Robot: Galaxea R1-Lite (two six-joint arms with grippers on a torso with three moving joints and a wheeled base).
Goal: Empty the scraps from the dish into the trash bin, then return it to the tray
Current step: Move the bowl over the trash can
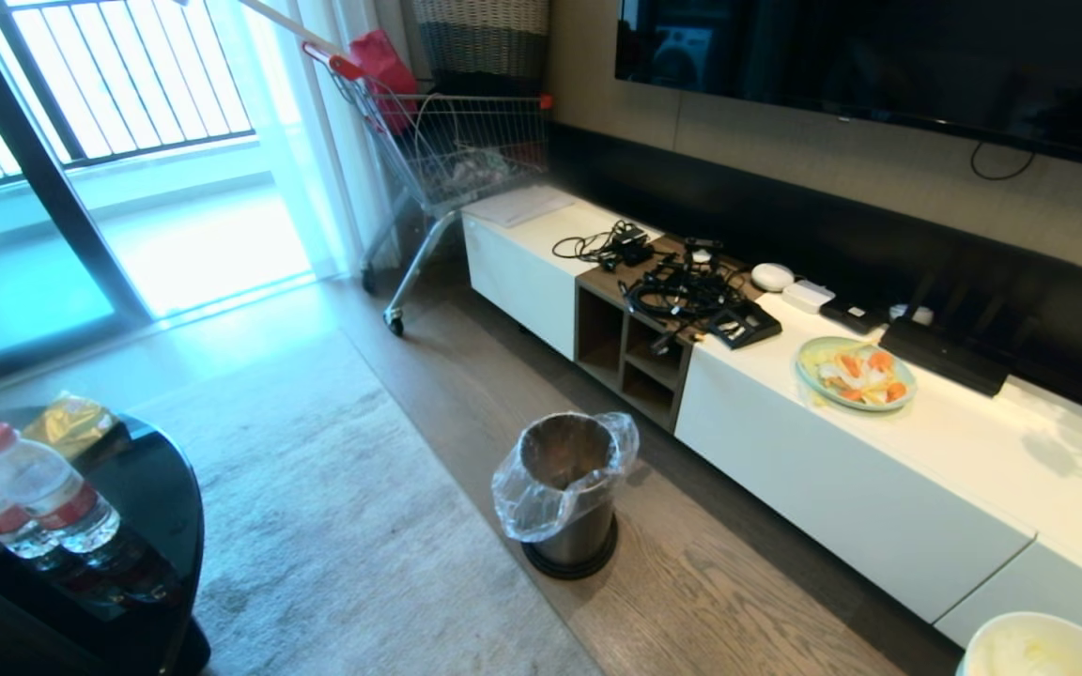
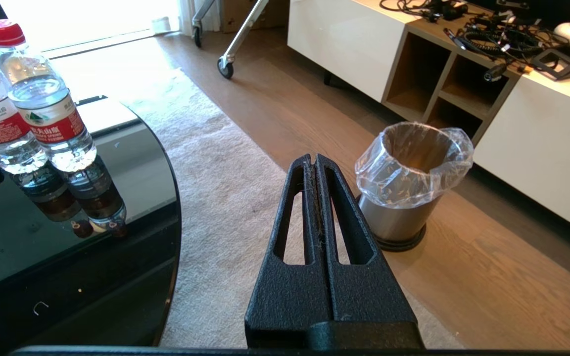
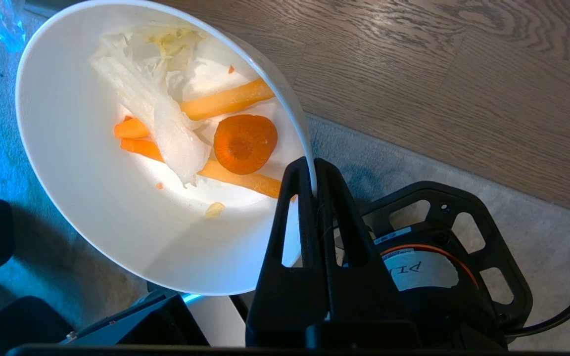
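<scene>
So the right hand (image 3: 313, 170) is clamped on the rim of the dish (image 3: 92, 198), one finger inside and one outside, and the scraps (image 3: 201, 133) are all in there — carrot strips, one round carrot slice, some pale cabbage-looking bits. In the head view only a sliver of the dish (image 1: 1039, 648) pokes in at the bottom right corner, so it's held low and off to the robot's right, over the edge where rug meets wood floor.

The trash bin (image 1: 567, 488) stands on the floor in front of the long white counter (image 1: 879, 507), bag liner folded over its rim, looks empty, and it's well apart from the dish. My read: the pickup is done and we're in the carry step, nothing dumped yet.

Next move needs the dish brought right over the bin's mouth before tipping — the opening isn't much wider than the dish, so a sloppy tilt puts carrots on the floor.

Left hand (image 2: 314, 160) is pressed closed on nothing, parked and pointing toward the bin.

No tray in any view. There's a pale green plate (image 1: 856, 374) with food on the counter, not our dish.
</scene>
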